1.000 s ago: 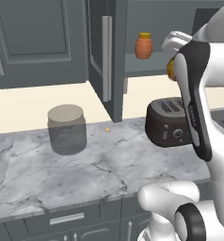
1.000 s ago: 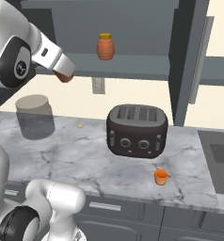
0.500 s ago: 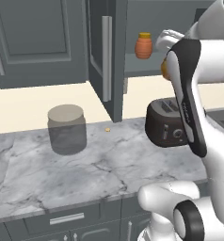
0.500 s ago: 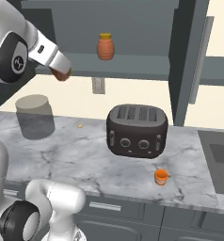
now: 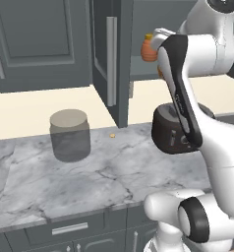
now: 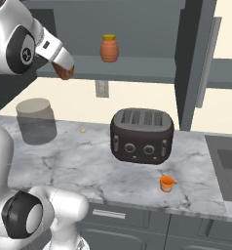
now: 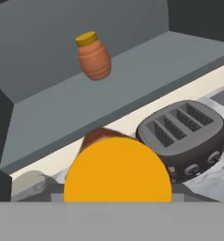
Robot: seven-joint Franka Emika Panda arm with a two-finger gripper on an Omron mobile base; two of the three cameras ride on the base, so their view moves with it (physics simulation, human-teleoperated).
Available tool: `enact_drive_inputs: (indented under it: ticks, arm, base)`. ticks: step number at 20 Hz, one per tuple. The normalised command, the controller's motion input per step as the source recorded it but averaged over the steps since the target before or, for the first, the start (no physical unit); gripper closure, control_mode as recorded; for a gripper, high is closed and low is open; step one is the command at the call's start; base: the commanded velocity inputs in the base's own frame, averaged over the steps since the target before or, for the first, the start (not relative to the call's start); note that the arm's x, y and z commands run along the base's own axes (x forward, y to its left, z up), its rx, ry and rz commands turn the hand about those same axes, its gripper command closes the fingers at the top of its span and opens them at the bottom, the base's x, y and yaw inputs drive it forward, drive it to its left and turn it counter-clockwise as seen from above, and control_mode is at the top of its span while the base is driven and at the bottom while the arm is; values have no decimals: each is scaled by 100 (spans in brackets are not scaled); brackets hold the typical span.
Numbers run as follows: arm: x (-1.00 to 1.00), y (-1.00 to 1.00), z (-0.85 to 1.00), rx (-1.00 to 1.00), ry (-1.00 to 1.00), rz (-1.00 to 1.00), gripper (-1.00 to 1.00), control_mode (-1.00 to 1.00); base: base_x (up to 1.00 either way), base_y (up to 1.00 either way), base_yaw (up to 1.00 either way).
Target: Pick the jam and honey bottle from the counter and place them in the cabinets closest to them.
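Honey bottle (image 6: 64,71): we hold it pinched in the pincer (image 6: 62,62), long axis tilted, cap towards the hand, just short of the open cabinet's shelf (image 6: 152,73), whose front edge lies ahead and slightly above.

My own fingertips are covered by the honey bottle's (image 7: 117,172) yellow cap in the hand view, so I cannot see how they sit on it. In the left base view my arm hides a small part of the orange pot (image 5: 148,48) and part of the toaster (image 5: 174,133). The jam (image 6: 166,183) is too small for its rim or contents to be made out.
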Motion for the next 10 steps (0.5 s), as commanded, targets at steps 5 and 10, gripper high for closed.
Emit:
enact_drive_inputs:
  ticks: [5,10]
  arm:
    - [48,9,0,1,3,0,100,-100]
    - [44,7,0,2,0,0,100,-100]
  base:
    - [0,0,0]
    - [0,0,0]
